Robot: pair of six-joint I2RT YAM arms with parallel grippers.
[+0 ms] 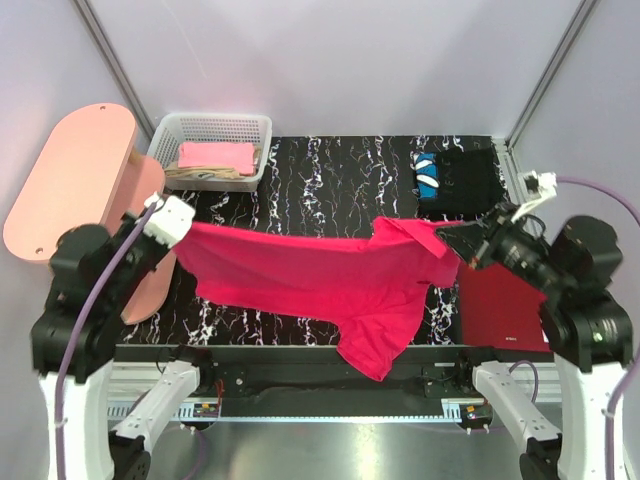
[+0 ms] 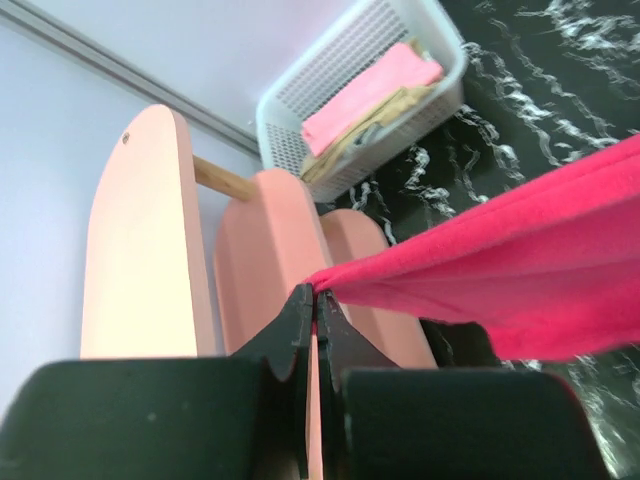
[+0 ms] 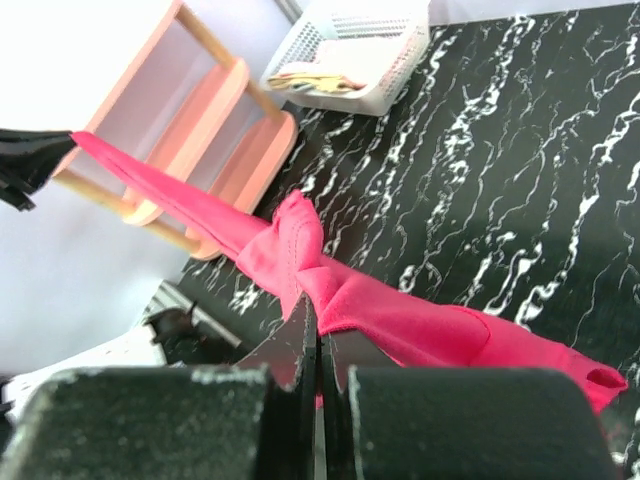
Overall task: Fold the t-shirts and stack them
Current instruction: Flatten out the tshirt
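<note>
Top view: the red tee (image 1: 330,280) is strung out in the air between the two arms, with one sleeve and a lower corner drooping toward the near edge of the tabletop (image 1: 330,175). The left claw (image 1: 180,236) is pinched closed on the tee's left end. The right claw (image 1: 452,240) is clamped closed on the right end, up by the shoulder. The black tee (image 1: 468,175) lies flat at the far right. The basket (image 1: 160,140) sits far left, with a pink tee (image 1: 215,156) on top of a beige tee (image 1: 200,174). A stiff dark-red sheet (image 1: 505,305) sits under the right arm.

Left wrist view: the fingers meet with only a thin bit of hem between them, and the cloth runs off to the right in a tight band. Looks like a pretty skimpy bite to me.

Right wrist view: the jaws are closed on a bunched fold. There's a twisted ruck in the cloth just past the tips before it stretches away to the other claw.

My take: this is the spread-it-out bit before laying it flat. I'd lower both arms together and level, letting the hanging hem touch down first. Then drag back gently so the twist pulls out. I wouldn't yank, given that thin left grip. Aim for the bare middle, away from the black tee and the sheet.
</note>
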